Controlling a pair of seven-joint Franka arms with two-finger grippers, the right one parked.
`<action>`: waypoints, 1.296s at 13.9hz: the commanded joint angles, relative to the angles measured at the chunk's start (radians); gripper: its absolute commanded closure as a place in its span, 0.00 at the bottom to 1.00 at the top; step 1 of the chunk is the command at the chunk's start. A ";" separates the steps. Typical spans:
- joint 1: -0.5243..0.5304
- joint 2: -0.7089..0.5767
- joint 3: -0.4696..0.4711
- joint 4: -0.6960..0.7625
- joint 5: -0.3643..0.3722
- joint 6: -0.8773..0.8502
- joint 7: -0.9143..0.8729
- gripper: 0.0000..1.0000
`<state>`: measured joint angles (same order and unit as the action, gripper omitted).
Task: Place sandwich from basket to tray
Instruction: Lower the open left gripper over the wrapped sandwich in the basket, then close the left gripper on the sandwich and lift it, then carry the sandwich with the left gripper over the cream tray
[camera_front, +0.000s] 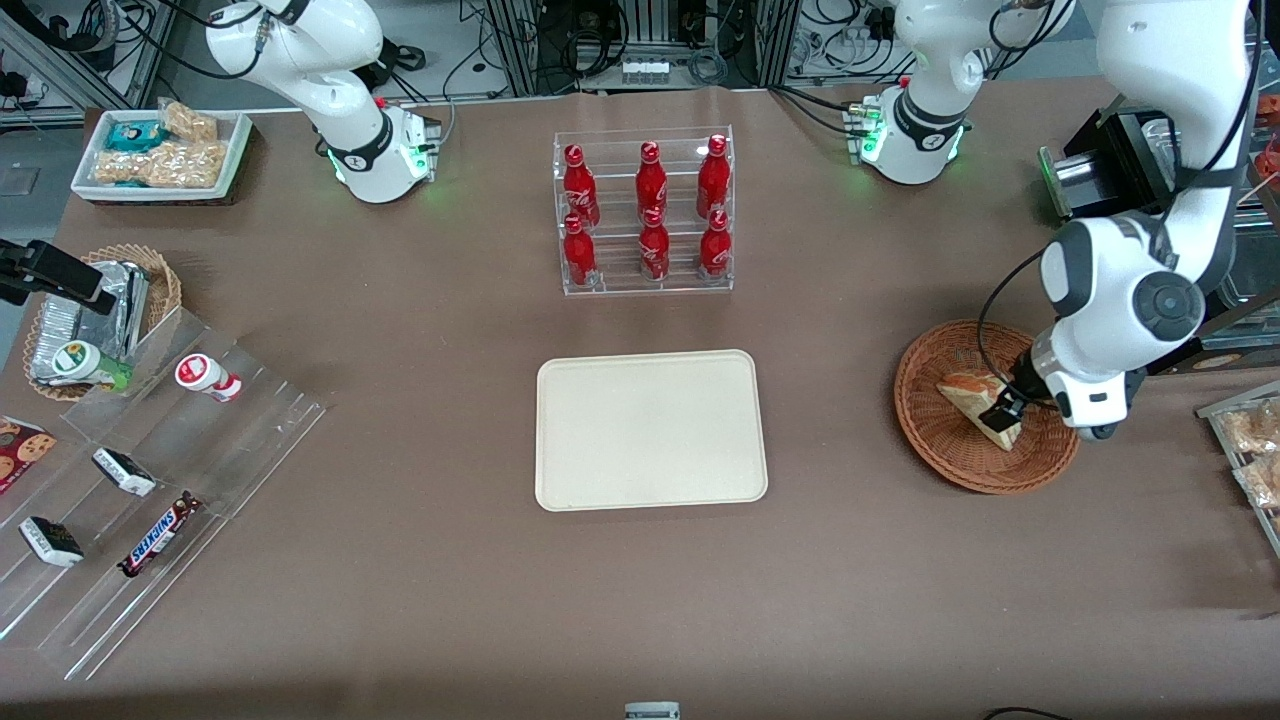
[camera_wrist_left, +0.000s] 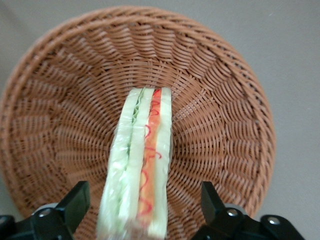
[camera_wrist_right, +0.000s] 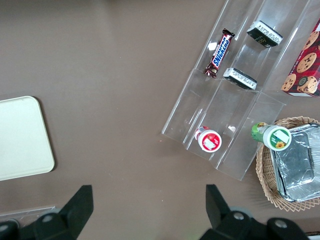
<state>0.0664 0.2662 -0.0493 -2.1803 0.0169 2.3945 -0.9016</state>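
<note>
Down at the working arm's end of the desk (camera_front: 400, 600), the end effector (camera_front: 1003, 408) hangs above the reddish-brown wicker basket (camera_front: 930, 440), right over the sandwich (camera_front: 965, 388). From the wrist camera its two dark fingers (camera_wrist_left: 75, 202) stand spread apart, one on each side of the wedge, with a clear gap between each finger and the bread, so it is released and not gripping anything. The sandwich (camera_wrist_left: 145, 160) rests on the woven floor of the basket (camera_wrist_left: 60, 100), near the middle, cut edge upward, showing pale bread with a green layer and an orange-red layer running side by side along its length.

The cream-beige tray (camera_front: 650, 430) lies flat near the middle of the desk, well apart from the basket, and nothing sits on it.

Farther from the front camera than the tray stands a clear acrylic rack (camera_front: 643, 212) holding six red bottles in two rows. Toward the parked arm's end of the desk there is a smaller tan basket with foil packets (camera_front: 100, 300), a stepped clear display (camera_front: 150, 500) with a Snickers bar (camera_front: 158, 533) and a couple of small dark packets, and a white tray of snack packets (camera_front: 160, 150).
</note>
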 joint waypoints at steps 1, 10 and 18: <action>-0.003 0.010 -0.001 -0.033 -0.009 0.040 -0.026 0.60; -0.042 -0.018 -0.078 0.229 -0.031 -0.333 0.026 0.94; -0.301 0.186 -0.213 0.492 -0.034 -0.330 -0.008 0.94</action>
<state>-0.1596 0.3574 -0.2719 -1.8164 -0.0244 2.0848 -0.8945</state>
